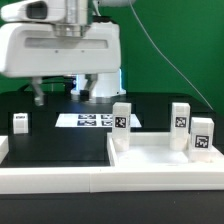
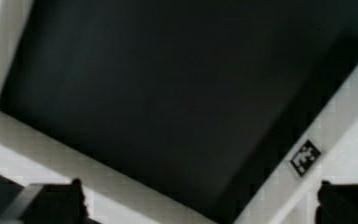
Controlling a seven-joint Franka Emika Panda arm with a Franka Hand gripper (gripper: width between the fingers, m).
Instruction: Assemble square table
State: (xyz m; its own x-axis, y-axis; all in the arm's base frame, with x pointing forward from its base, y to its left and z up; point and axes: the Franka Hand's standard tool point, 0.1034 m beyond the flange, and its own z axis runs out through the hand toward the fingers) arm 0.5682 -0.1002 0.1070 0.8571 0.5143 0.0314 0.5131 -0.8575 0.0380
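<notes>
Exterior view is showing us the arm raised at the back of the black work surface [image 1: 60,145], and its gripper [image 1: 38,93] is hanging above the surface with nothing between the fingers. We are reading the jaws as standing wide apart, which the wrist view is bearing out: its two dark fingertips [image 2: 51,203] are sitting far apart with black surface and white rails between them.

We are seeing four white tagged legs: one [image 1: 21,123] lying down near the exterior view's left, and, standing upright, one [image 1: 122,117] by the marker board [image 1: 88,120], and two [image 1: 181,117] [image 1: 202,137] toward the exterior view's right. We cannot make out the tabletop slab with certainty. We are judging that assembly is well along; next, the arm needs to descend and close on the last loose leg.
</notes>
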